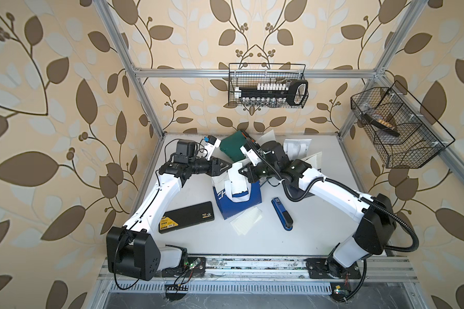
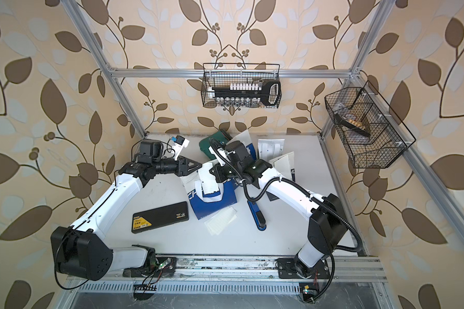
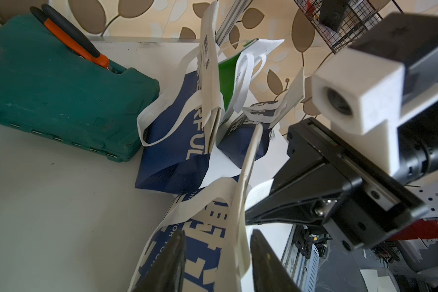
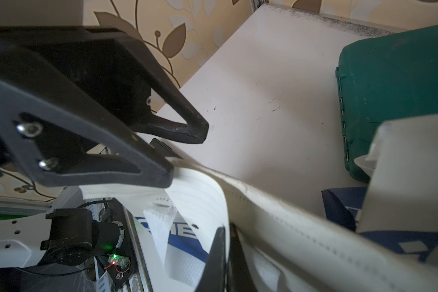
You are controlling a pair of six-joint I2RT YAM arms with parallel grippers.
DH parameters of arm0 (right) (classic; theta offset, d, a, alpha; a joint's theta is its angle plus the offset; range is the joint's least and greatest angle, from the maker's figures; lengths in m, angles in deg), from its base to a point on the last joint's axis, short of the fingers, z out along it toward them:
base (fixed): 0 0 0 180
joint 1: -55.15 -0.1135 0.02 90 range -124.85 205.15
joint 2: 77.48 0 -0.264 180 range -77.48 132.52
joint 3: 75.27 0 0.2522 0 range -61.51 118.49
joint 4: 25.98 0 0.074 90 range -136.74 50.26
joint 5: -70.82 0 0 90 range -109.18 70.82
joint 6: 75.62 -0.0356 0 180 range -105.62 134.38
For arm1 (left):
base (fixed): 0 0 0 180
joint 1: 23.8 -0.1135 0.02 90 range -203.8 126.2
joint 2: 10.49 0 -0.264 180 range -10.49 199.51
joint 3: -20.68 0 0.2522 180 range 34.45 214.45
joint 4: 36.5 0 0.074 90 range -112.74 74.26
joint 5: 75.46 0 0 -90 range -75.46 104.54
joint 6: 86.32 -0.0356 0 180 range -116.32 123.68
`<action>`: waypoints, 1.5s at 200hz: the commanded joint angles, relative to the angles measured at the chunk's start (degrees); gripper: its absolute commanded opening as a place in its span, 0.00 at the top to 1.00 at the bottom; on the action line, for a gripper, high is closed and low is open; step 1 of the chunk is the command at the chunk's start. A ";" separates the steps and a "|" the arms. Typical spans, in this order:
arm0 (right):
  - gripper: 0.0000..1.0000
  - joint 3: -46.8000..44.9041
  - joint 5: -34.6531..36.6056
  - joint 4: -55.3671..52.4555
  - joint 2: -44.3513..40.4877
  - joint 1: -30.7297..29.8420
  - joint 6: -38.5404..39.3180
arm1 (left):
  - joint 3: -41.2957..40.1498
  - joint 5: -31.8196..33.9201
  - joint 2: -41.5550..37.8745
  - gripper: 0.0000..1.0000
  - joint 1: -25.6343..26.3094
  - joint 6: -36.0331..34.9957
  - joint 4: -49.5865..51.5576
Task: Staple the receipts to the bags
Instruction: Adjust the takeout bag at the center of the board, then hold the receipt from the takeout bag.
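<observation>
Mid-bench, both arms meet over one navy-and-white paper carrier bag (image 1: 249, 206) lying right under the fingertips. The right fingers (image 1: 245, 172) are clenched tight on the bag's white top rim, and the right wrist view shows them pinched together beside that stitched edge. Whether a slip is trapped in there too, I can't tell. Opposite, the left fingers (image 1: 225, 166) stand parted, straddling the same rim. One touches it and the other hangs free, so there's no clamp from that side.

Now the score. The long blue stapler (image 1: 281, 214) lies flat on the white bench (image 1: 319, 227), on the arm-base side of the right fingers, with nobody holding it. The other thin white paper receipts (image 1: 247, 220) sit loose just past the bag's bottom edge, clear of both sets of fingers. Beyond the fingers, the other paper bags (image 3: 172, 141), navy plus one green, lean together by the dark green plastic case (image 3: 61, 88). A printed white slip (image 3: 209, 58) stands at one mouth, stapled or not I can't say.

My read: this bag is being steadied, its staple is to come, and most of the job looks left.
</observation>
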 commanded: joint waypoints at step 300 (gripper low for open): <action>1.00 6.79 1.24 -2.22 5.24 -2.72 7.43 | 4.25 13.03 -3.69 1.00 5.79 -7.92 16.26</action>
